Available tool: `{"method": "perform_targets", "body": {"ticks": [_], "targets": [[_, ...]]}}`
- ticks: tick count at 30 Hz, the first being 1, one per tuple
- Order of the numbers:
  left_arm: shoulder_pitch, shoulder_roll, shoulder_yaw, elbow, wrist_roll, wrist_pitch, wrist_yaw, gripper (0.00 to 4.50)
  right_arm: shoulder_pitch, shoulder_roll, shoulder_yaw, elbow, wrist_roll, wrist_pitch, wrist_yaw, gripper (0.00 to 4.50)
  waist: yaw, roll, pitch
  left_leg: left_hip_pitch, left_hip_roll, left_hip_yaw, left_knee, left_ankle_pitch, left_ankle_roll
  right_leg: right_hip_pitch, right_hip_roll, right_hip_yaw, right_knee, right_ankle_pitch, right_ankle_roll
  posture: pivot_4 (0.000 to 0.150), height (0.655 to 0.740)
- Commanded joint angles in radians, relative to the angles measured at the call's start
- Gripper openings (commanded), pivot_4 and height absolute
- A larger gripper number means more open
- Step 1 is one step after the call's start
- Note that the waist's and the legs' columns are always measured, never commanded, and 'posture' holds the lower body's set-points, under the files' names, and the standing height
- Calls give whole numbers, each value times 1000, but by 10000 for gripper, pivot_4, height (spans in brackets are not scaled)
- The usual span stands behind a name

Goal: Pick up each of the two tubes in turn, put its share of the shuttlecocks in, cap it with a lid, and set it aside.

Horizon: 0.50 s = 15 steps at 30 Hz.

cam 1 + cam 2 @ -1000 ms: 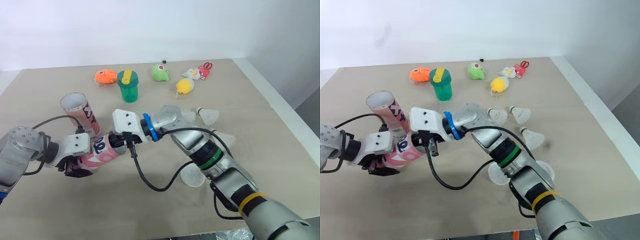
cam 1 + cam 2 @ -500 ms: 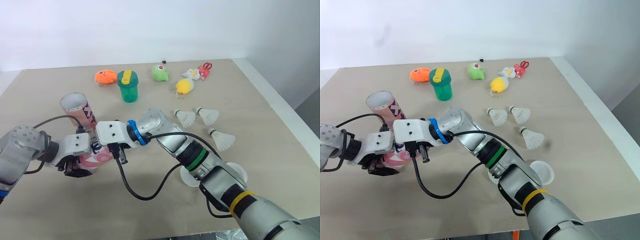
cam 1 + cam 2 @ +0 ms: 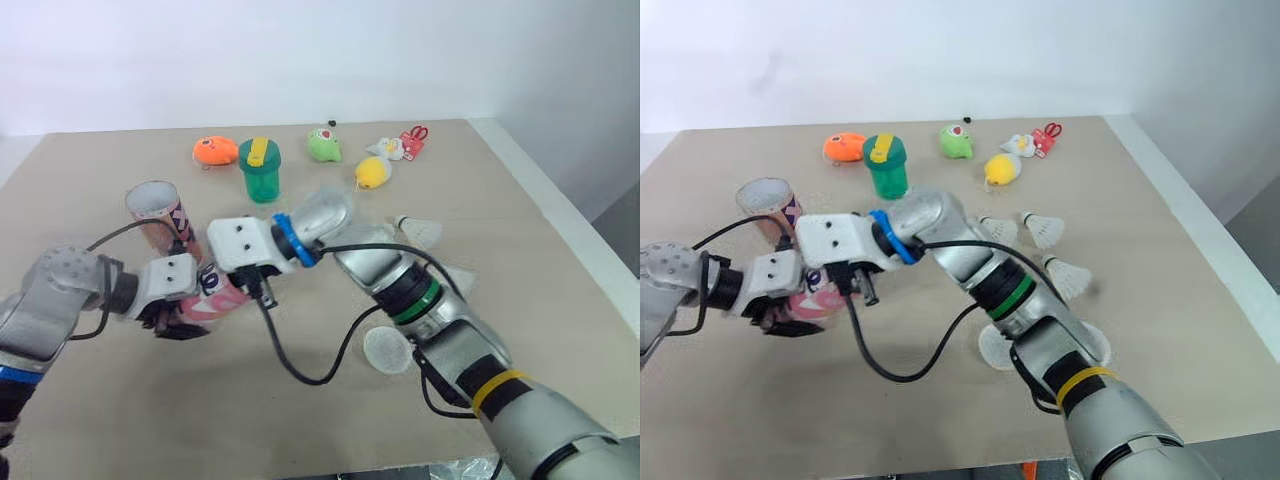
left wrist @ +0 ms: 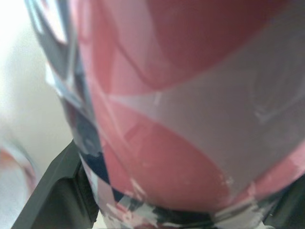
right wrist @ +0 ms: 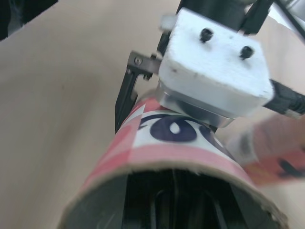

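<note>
Two hands crowd one pink tube (image 3: 222,300), tilted low by the counter (image 3: 120,400). The left hand (image 3: 180,318) is clenched around its body. The right hand (image 3: 252,288) sits at its open mouth, and I cannot tell whether that one grips anything. A hard push there could twist the tube loose in the grip, or swing it into the upright second tube (image 3: 158,212) just beside.

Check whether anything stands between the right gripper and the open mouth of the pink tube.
Nothing visible does. The right gripper is right at the mouth of the pink tube, which the left gripper clamps, and the right wrist view looks straight into the open end. The second tube stands upright, off that line.
</note>
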Motion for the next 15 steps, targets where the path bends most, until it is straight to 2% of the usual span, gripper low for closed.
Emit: {"method": "perform_targets", "body": {"ticks": [1,5,11,15], "targets": [[-28,-56,-29,-11,-5,-19,37,36653,-75,-26,-65,-127,67,-6,44,274,-3,0,1,-1,0,0,0,0,0,-1,0,0,0,0,0,1500,7400],[-43,-151,-39,-13,-32,-28,74,36653,-79,-116,-74,-181,71,37,92,274,-5,0,2,-1,0,-1,-1,-1,1,-2,0,0,0,-1,-2,1500,7400],[-58,-359,-50,37,-55,-49,202,36653,-52,-284,-150,-268,144,143,158,274,-3,0,2,-2,-1,-3,-1,-1,1,-1,-1,-1,0,-1,-4,1500,7400],[-45,-422,-79,42,-46,-58,237,36653,-40,-339,-160,-271,149,160,155,274,-8,0,2,-2,-2,-3,-1,-1,1,-1,-1,-2,0,-1,-3,1500,7400]]}}
